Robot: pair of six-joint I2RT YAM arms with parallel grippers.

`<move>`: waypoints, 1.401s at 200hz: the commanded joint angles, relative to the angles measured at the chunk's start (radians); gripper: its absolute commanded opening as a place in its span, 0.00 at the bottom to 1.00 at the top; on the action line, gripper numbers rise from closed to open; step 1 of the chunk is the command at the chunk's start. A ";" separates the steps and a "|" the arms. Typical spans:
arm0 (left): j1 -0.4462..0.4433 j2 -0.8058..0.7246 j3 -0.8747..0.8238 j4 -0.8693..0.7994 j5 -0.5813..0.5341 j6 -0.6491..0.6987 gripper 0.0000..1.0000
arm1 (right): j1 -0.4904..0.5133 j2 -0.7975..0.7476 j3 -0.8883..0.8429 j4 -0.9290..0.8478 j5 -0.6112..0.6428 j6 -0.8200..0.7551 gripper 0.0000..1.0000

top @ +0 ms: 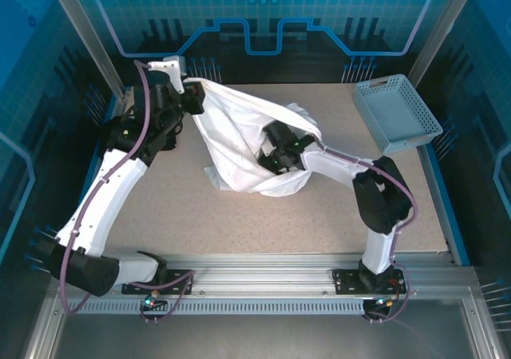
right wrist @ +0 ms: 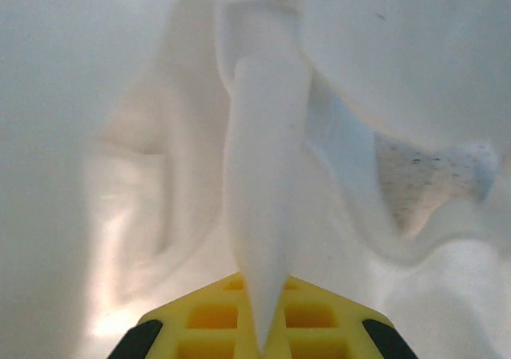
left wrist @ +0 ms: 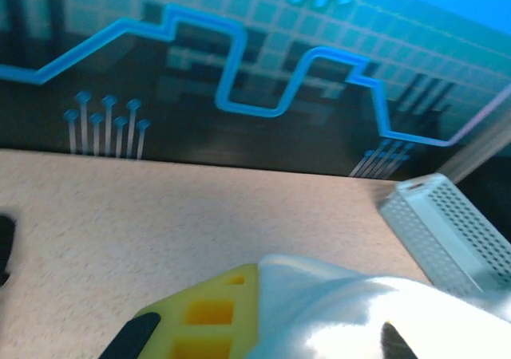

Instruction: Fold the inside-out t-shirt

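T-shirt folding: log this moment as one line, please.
stage: not yet folded | t-shirt: bunched mid-table, one edge lifted | left hand: shut on t-shirt, far left | right hand: shut on t-shirt fold, inside bunch

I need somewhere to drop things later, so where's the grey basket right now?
In the top view the grey basket sits at the far right corner of the table, right of the white t-shirt, not touching it.
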 commanded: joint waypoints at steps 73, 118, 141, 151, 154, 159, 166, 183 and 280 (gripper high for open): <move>0.055 0.191 0.105 -0.004 0.164 -0.050 0.00 | 0.132 -0.011 0.037 0.023 0.025 -0.090 0.00; 0.121 0.240 0.159 -0.075 0.083 -0.052 0.00 | 0.149 -0.034 0.033 -0.026 0.084 -0.197 0.00; 0.209 0.249 0.151 -0.075 0.104 -0.113 0.00 | 0.156 -0.078 -0.027 -0.016 0.098 -0.254 0.00; 0.220 0.254 0.153 -0.079 0.117 -0.114 0.00 | 0.161 -0.085 -0.033 -0.018 0.115 -0.265 0.00; 0.220 0.257 0.156 -0.081 0.120 -0.111 0.00 | 0.164 -0.082 -0.030 -0.023 0.122 -0.268 0.00; 0.215 0.260 0.156 -0.081 0.129 -0.111 0.00 | 0.168 -0.075 -0.021 -0.032 0.138 -0.270 0.00; 0.206 0.263 0.152 -0.073 0.147 -0.111 0.00 | 0.174 -0.063 -0.008 -0.042 0.153 -0.275 0.00; 0.163 0.279 0.155 -0.072 0.175 -0.081 0.00 | 0.192 -0.027 0.035 -0.052 0.171 -0.281 0.00; 0.156 0.177 -0.224 0.181 0.292 -0.271 0.00 | -0.002 -0.342 -0.049 0.484 -0.238 0.062 0.00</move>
